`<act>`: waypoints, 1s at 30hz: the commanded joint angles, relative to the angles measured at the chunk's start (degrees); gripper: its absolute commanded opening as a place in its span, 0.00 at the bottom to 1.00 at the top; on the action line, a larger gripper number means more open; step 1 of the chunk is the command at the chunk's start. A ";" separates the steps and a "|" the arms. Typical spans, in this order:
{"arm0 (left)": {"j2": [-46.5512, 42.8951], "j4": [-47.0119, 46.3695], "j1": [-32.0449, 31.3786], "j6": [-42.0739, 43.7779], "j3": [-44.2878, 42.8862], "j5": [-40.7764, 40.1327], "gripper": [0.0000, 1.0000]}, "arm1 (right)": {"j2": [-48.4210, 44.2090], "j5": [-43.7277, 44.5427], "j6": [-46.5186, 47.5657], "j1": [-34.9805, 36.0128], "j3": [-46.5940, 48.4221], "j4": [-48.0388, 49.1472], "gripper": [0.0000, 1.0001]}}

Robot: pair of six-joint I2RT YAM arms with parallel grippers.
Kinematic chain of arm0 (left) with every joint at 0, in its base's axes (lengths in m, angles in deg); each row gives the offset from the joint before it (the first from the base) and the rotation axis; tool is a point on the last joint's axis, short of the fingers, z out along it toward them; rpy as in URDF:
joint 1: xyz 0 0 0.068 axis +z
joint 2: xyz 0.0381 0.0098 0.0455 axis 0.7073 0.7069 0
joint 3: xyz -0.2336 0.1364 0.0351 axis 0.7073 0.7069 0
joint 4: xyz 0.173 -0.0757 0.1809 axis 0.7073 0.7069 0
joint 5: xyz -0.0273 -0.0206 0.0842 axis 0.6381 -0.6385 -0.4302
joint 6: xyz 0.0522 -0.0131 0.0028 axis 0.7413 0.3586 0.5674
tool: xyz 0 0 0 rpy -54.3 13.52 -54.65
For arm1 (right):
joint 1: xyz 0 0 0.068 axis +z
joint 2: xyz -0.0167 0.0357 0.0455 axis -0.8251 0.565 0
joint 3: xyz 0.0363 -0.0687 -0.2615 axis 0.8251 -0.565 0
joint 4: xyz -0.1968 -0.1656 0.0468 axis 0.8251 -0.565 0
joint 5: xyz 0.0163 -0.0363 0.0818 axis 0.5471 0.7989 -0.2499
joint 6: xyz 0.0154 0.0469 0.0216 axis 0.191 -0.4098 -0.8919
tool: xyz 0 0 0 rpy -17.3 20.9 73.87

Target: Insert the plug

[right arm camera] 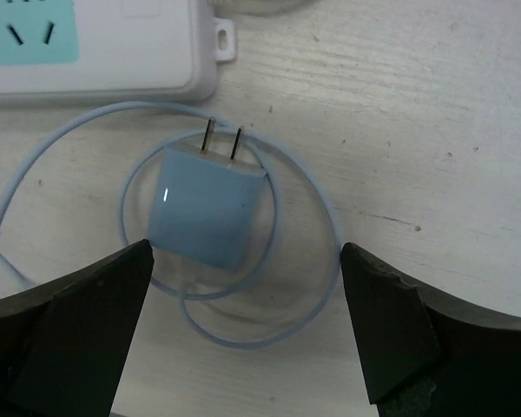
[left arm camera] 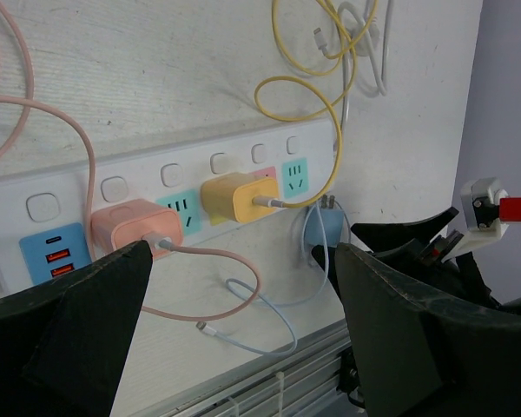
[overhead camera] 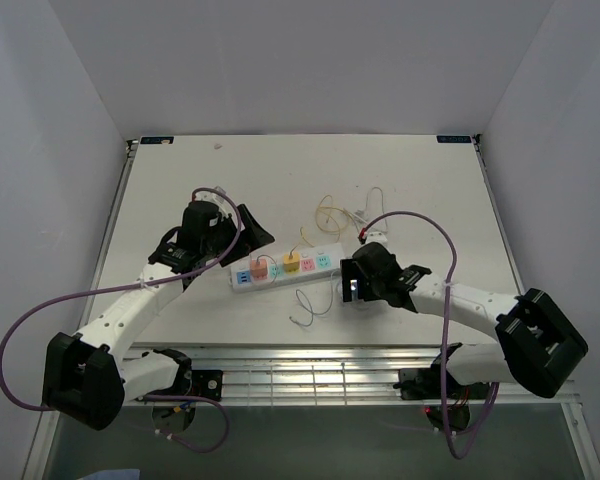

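Blue plug (right arm camera: 207, 208) lies flat, prongs toward power strip (right arm camera: 113, 61), near desk's (overhead camera: 430, 200) near edge, mid-width | right gripper (right arm camera: 247, 254) spread wide above it, apparently lining up a grasp | left gripper (left arm camera: 243, 252) also spread, over strip, likely to steady it.

Mid-table (overhead camera: 430, 190): power strip (overhead camera: 283, 268). Loose plug (right arm camera: 207, 206) flat on table just before strip's right end, ringed by own cable (right arm camera: 269, 334). Spare cables (overhead camera: 330, 212) behind strip.
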 commanded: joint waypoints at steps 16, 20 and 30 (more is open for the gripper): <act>-1.53 -0.35 -0.72 -0.03 0.80 -0.83 0.98 | 12.42 22.85 -9.68 10.61 9.68 -4.71 0.94; -1.80 0.09 -0.81 -0.03 0.80 -1.35 0.98 | 16.82 30.83 -13.30 12.54 14.16 -12.61 0.94; -1.27 0.44 -0.90 -0.20 0.71 -1.79 0.98 | 26.05 39.30 -20.25 16.85 22.16 -25.39 0.94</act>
